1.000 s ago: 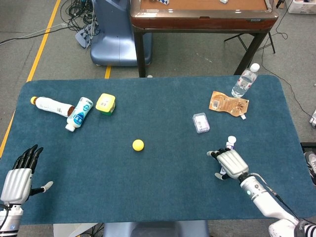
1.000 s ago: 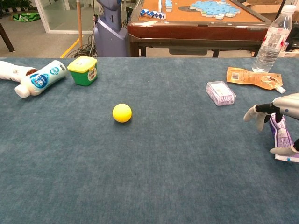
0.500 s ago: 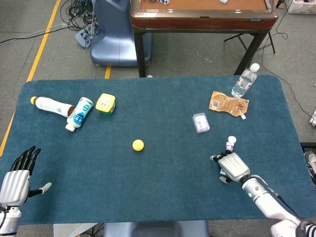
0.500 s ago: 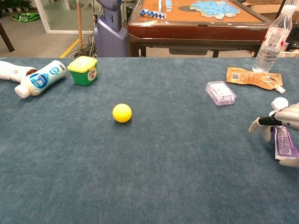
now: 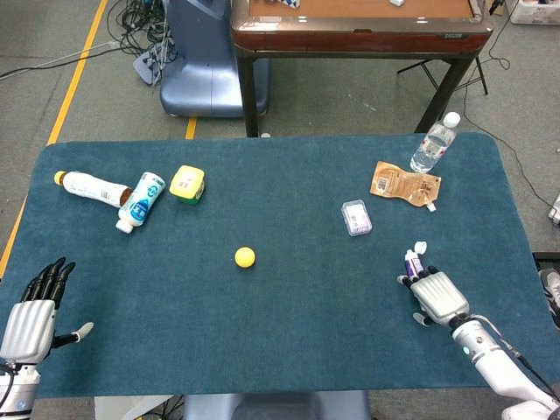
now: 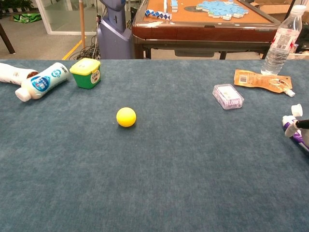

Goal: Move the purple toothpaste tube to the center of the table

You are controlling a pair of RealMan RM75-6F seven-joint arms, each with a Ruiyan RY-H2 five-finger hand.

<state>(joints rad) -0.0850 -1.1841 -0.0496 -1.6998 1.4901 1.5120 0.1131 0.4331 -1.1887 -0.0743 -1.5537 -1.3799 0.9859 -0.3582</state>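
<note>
Since the purple toothpaste tube (image 5: 411, 260) lies on the table (image 5: 289, 341) at the right side, well apart from the centre, we have not started the transfer. Its white cap points away from us, its body runs under the right hand (image 5: 438, 296). Fingers hang over the tube, but we cannot tell if they grip it; the chest view shows only the cap end (image 6: 292, 121). We should confirm a wrap around the body, not the cap, lift clear, then carry left toward the yellow ball (image 5: 245, 256) without nudging it. Left hand (image 5: 33, 315) rests spread, holding nothing.
</note>
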